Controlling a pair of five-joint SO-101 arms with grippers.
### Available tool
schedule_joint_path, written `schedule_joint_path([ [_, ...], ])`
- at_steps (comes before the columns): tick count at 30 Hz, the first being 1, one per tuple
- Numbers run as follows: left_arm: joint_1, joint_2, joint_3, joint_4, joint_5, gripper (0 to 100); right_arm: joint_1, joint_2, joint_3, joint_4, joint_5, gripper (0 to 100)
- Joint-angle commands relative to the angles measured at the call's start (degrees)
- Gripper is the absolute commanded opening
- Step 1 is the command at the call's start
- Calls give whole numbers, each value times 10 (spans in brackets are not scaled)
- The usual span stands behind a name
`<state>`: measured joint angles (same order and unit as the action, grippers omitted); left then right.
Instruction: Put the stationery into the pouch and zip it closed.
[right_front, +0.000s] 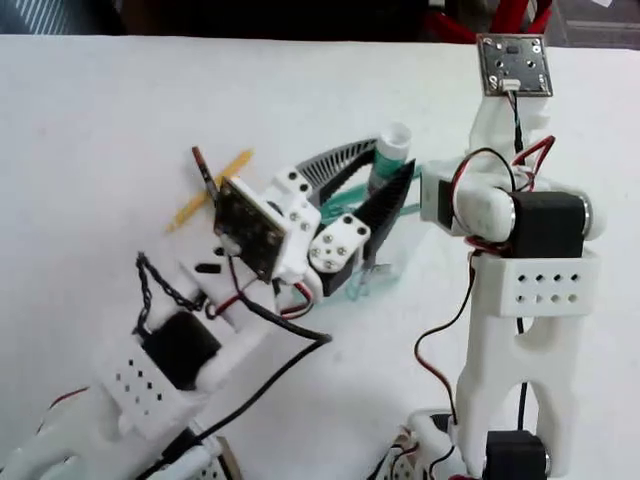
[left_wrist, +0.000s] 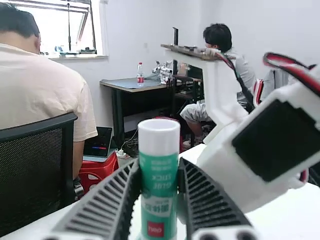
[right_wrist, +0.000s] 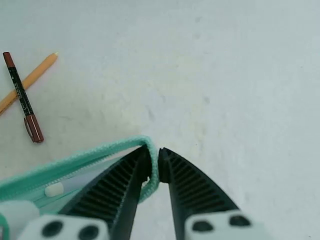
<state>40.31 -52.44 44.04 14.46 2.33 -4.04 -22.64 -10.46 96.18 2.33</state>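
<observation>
Left wrist view: grips a green-and-white glue stick (left_wrist: 159, 180) upright, cap uppermost, between the grey ribbed fingers (left_wrist: 117, 200) of the left gripper (left_wrist: 160, 164), with a white-and-black part of the other arm (left_wrist: 260, 145) close beside it. Right wrist view: pinches the mint-green zipper edge of the pouch (right_wrist: 75, 161) with the black fingers (right_wrist: 115, 190) of the right gripper (right_wrist: 154, 156), tips nearly meeting on the fabric; farther off on the white table (right_wrist: 240, 75), well apart from the pouch, a brown pen (right_wrist: 22, 97) lying across a yellow pencil (right_wrist: 35, 75). High view: shows the glue stick (right_front: 393, 145) at the pouch's (right_front: 365, 275) 12 o'clock edge, contact between them impossible to tell; pen and pencil crossed out at 10 o'clock of the pouch; one arm coming in from 8 o'clock, the other standing at 3 o'clock.
</observation>
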Motion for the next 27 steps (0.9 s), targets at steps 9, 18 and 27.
schedule_joint_path([
  [9, -10, -10, 84, -73, 2, 122, 0, 5, -3, 2, -4, 19],
  [18, -35, -5, 55, -98, 19, 87, 0, 5, -2, 5, -4, 19],
  [27, -35, -2, 55, -135, 19, 87, 4, 5, -1, 7, -5, 19],
])
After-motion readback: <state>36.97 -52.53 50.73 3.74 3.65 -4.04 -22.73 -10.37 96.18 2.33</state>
